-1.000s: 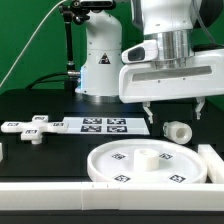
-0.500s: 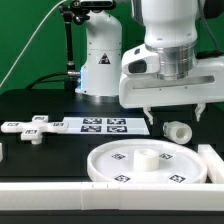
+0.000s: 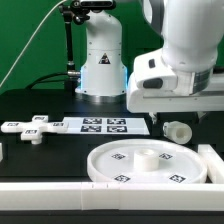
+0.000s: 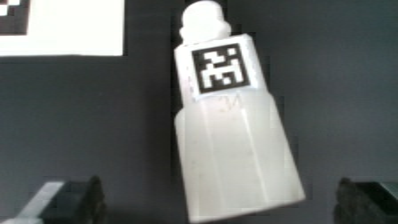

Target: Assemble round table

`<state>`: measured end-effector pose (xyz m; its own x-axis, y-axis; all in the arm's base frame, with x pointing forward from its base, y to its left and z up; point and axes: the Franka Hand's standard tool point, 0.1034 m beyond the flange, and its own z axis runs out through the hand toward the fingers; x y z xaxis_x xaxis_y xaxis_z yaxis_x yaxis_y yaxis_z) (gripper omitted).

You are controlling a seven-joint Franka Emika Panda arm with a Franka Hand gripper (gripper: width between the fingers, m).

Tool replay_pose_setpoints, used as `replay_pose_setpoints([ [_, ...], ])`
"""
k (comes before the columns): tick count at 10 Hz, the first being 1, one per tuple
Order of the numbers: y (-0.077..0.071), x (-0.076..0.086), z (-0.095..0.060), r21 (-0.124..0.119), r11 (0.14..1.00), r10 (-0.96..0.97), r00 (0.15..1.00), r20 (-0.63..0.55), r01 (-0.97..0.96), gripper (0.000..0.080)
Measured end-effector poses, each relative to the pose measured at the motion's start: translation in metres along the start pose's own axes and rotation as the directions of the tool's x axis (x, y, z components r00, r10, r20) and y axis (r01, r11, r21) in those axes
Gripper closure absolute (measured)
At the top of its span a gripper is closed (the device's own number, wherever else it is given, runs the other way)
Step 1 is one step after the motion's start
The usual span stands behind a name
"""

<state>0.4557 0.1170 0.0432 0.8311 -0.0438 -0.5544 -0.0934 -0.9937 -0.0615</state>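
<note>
The end effector (image 4: 217, 200) is wide open and holds nothing. Under it, a short white plastic cylinder leg (image 4: 228, 130) lies on the black table (image 4: 71, 120).

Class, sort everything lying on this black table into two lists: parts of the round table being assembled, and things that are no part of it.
Parts of the round table: round disc; cylinder leg; cross-shaped piece.
Just lying about: marker board; long white bar.
</note>
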Motion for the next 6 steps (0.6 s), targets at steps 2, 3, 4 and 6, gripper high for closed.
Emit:
replay_pose_setpoints([
  [2,0.002,-0.004,0.003,-0.004,1.000,0.004,0.992,0.126,-0.003,0.0150],
  [3,0.000,0.002,0.003,-0.007,1.000,0.002,0.993,0.117,-0.001,0.0150],
  [4,-0.009,-0.001,0.003,-0.030,0.999,-0.022,0.993,0.115,0.025,0.0150],
  [6,-0.015,-0.003,0.009,-0.030,0.997,-0.069,0.990,0.127,0.073,0.0150],
])
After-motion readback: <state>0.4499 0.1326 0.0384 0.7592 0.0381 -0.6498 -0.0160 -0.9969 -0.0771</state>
